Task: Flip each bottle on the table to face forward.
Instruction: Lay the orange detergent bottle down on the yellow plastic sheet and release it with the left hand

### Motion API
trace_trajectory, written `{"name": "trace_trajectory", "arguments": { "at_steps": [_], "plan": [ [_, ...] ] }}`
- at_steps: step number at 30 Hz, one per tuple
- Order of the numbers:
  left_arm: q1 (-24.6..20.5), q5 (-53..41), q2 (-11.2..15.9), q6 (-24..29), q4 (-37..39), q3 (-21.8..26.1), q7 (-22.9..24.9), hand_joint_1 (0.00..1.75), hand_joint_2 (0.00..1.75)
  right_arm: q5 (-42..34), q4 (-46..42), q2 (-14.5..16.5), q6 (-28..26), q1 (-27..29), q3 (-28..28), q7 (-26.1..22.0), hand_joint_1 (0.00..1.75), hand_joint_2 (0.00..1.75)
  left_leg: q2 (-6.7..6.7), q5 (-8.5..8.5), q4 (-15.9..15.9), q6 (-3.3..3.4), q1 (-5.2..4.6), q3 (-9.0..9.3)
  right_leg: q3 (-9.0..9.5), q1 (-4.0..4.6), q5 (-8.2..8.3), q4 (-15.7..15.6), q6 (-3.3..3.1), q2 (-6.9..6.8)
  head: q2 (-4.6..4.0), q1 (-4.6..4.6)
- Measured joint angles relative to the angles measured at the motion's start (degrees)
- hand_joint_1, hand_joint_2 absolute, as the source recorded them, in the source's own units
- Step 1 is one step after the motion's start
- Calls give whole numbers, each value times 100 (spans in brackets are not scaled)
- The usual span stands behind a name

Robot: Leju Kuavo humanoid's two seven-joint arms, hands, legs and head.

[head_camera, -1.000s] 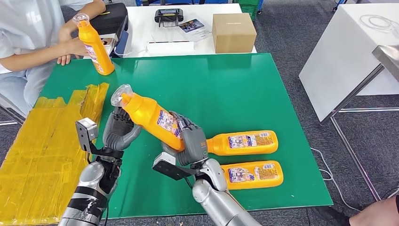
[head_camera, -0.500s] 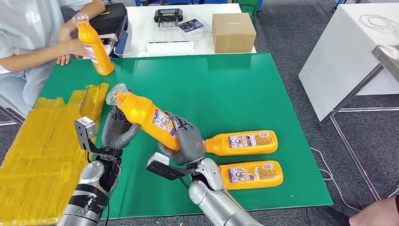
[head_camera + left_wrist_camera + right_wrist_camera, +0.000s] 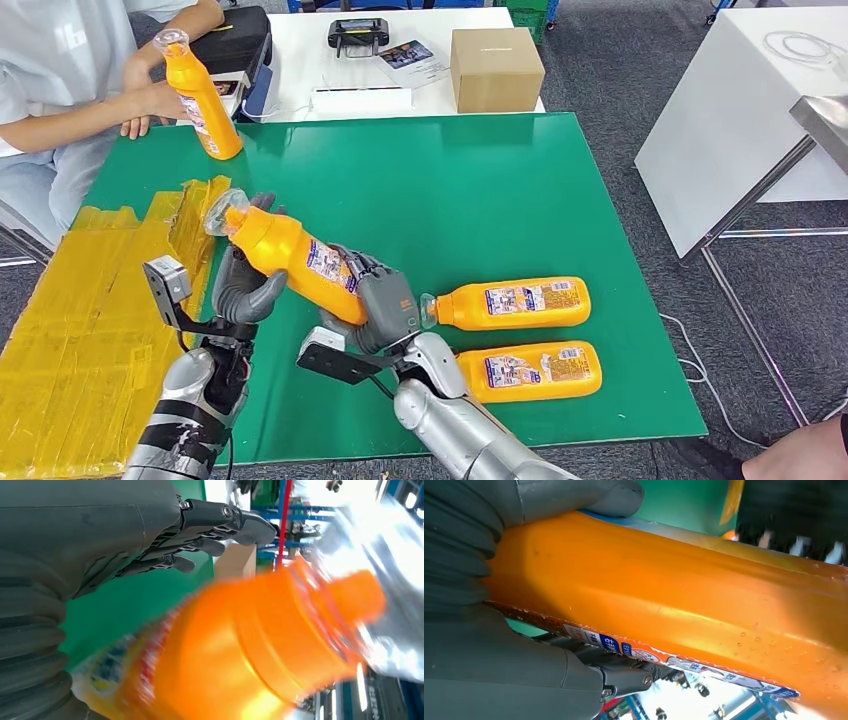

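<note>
The right hand (image 3: 383, 308) is wrapped around the lower body of an orange bottle (image 3: 285, 253), holding it tilted above the green table (image 3: 480, 190), cap end raised toward the robot's left. The left hand (image 3: 243, 285) cups the bottle's upper body from below, fingers (image 3: 220, 527) partly extended. Two more bottles (image 3: 515, 303) (image 3: 535, 370) lie flat just beside the right arm. An upright bottle (image 3: 200, 95) stands at the far left corner, in front of a person's hand.

Head cam high, looking down on table (image 3: 520, 180); both wrist cams close behind fingers, all sharing held bottle (image 3: 290, 255).
</note>
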Motion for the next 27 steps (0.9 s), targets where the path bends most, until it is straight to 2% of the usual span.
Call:
{"name": "trace_trajectory", "arguments": {
  "at_steps": [13, 17, 27],
  "plan": [
    [-7, 144, -10, -268, -75, -54, 21, 2, 175, -118, 257, 16, 108, -8, 176, -36, 174, 175, 1, 0, 0, 0, 0, 0, -1, 0, 0, 0, 0, 0, 0, 0],
    [-8, 166, -10, -284, -75, -72, 14, 173, 175, -167, 309, 16, 104, -24, 191, -45, 174, 175, 1, 0, 0, 0, 0, 0, -1, 0, 0, 0, 0, 0, 0, 1],
    [-7, -40, -8, -119, -75, -156, -91, 175, 175, -254, 403, 13, -2, -31, 190, -79, 175, 175, 1, 0, 0, 0, 0, 1, -1, 0, 0, 0, 0, 0, 0, 0]
  ]
}}
